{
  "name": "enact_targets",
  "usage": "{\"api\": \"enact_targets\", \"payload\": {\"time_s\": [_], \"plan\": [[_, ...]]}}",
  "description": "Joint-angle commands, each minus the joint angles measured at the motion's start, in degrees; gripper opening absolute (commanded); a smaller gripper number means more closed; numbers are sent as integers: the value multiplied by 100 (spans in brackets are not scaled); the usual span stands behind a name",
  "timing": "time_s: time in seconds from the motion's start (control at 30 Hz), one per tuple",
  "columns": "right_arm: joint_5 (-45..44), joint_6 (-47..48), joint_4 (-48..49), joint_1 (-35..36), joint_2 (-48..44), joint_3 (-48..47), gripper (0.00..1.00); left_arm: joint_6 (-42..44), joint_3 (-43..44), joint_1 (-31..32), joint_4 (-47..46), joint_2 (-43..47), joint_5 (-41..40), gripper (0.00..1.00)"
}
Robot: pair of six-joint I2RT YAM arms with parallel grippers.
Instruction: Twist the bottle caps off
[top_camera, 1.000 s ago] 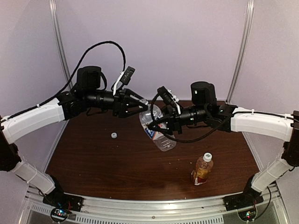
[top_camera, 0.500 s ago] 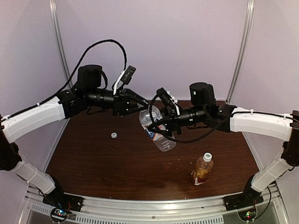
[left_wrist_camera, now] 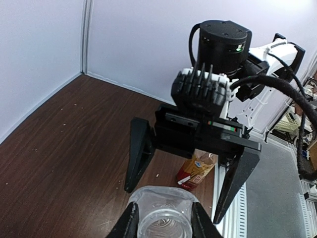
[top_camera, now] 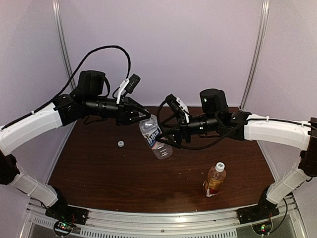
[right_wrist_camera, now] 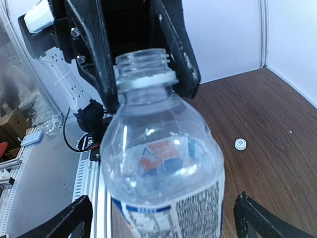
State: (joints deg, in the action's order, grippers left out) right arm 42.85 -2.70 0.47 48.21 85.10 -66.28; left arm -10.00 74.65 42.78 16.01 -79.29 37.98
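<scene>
Brown wood-grain desk [top_camera: 99,173] fills the top view. Above it we find the clear plastic bottle [top_camera: 155,141] with a white-blue label, raised and tilted between the two arms. The left gripper [top_camera: 143,118] is clamped on its neck. The right gripper [top_camera: 164,138] stands wide apart beside its body. A small round white plastic cap [top_camera: 120,144] lies loose on the desk, left of that bottle. The amber plastic bottle [top_camera: 214,181] with a red-yellow label stands upright near the right front, its white cap [top_camera: 220,166] on.

From the left wrist we see the left gripper [left_wrist_camera: 164,224] closed against the bare neck of the clear plastic bottle [left_wrist_camera: 163,210]. Opposite it is the right gripper [left_wrist_camera: 174,202], fingers spread.

From the right wrist we note that bottle's mouth [right_wrist_camera: 143,57] uncapped, and the right gripper's fingers [right_wrist_camera: 67,223] sit clear of its sides.
</scene>
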Motion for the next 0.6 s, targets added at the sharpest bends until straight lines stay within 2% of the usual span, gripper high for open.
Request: {"api": "enact_targets", "payload": {"time_s": [0.0,0.23,0.37,0.57], "plan": [[-698,119,-359,5,-230,-148,100,378,-91,-171,697,364,-1044,0],[-2026,24,-1009,-46,-318,-281,100,399,-733,-398,1220,794,-2928,0],[-2635,-223,-1364,-57,-343,-404,100,167,-1169,-725,1161,861,-3438,0],[-2937,-357,-1779,-57,-529,-373,100,-31,-1692,-958,862,935,-3983,0]]}}
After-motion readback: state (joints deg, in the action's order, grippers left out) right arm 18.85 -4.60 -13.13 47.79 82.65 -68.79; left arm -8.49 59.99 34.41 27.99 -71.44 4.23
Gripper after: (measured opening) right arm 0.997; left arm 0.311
